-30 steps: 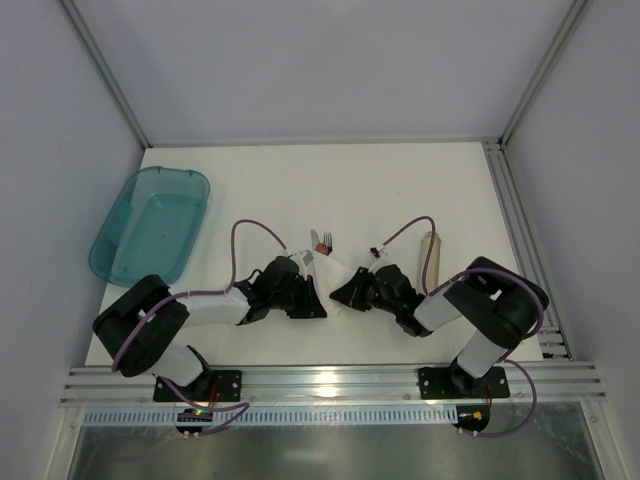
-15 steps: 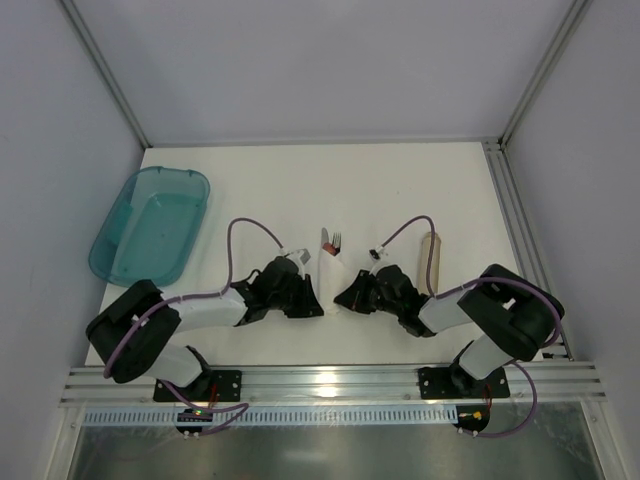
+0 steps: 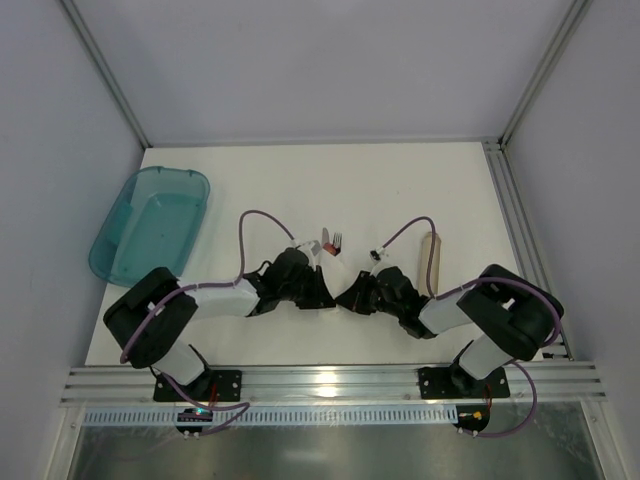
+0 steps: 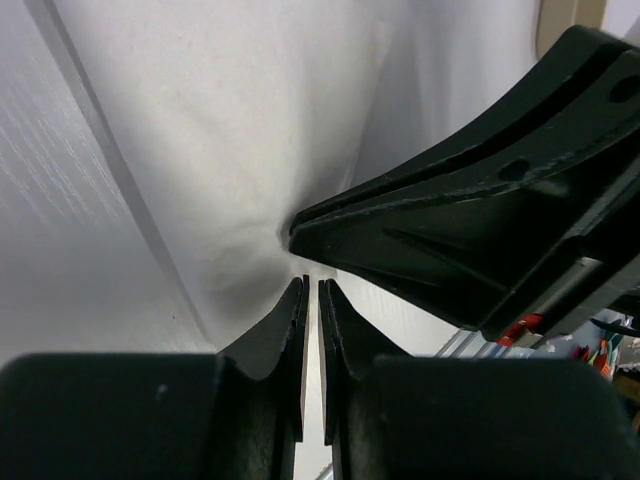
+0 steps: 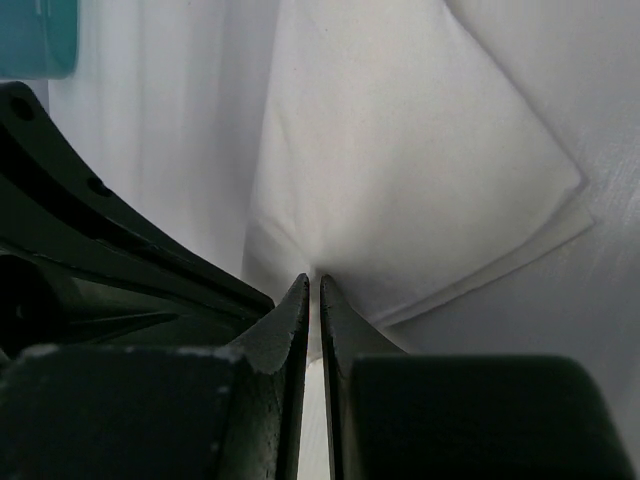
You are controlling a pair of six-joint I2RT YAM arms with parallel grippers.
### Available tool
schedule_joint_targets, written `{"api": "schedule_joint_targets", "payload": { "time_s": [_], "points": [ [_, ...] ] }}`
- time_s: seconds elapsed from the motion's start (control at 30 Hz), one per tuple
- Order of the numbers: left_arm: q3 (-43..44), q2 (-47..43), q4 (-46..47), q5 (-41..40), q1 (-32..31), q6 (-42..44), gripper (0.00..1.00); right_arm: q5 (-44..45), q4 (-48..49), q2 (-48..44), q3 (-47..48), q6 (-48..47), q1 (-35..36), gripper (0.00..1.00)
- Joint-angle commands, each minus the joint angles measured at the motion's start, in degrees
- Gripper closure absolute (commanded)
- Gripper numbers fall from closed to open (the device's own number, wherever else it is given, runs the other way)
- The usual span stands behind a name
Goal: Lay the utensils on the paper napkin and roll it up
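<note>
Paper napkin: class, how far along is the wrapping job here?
Done: the utensils lie in the paper napkin, tips poking out past its far end. In hand: left gripper and right gripper pinch its near end. Left: finishing the roll.

2 utensils point(image 3: 337, 240), 1 napkin point(image 5: 400, 180), 1 tub point(image 3: 150, 225)

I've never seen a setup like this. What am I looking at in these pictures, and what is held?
A robot's left arm and right arm are bolted to the near edge of a white table. The wide picture looks down from above; the two close-ups come from a camera on each wrist. The left gripper and right gripper meet mid-table, each shut on the folded white napkin. A fork shows at its far end. A teal tub and a tan tube lie aside, untouched.
</note>
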Motion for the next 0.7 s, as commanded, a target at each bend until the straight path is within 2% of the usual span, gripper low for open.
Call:
{"api": "schedule_joint_targets", "payload": {
  "time_s": [0.0,0.3,0.67],
  "points": [
    [0.9,2.5,3.9,1.0,-1.2,0.1,0.89,3.2,-5.7,-1.4,-0.7,-1.5,0.6,0.9],
    [0.6,5.2,3.8,-0.7,-2.9,1.0,0.9,11.2,-19.1,-10.2,2.1,-4.7,1.0,0.9],
    [5.0,4.4,1.0,0.0,-2.9,2.3,0.87,11.2,-17.2,-7.4,0.8,-3.4,2.0,0.9]
  ]
}}
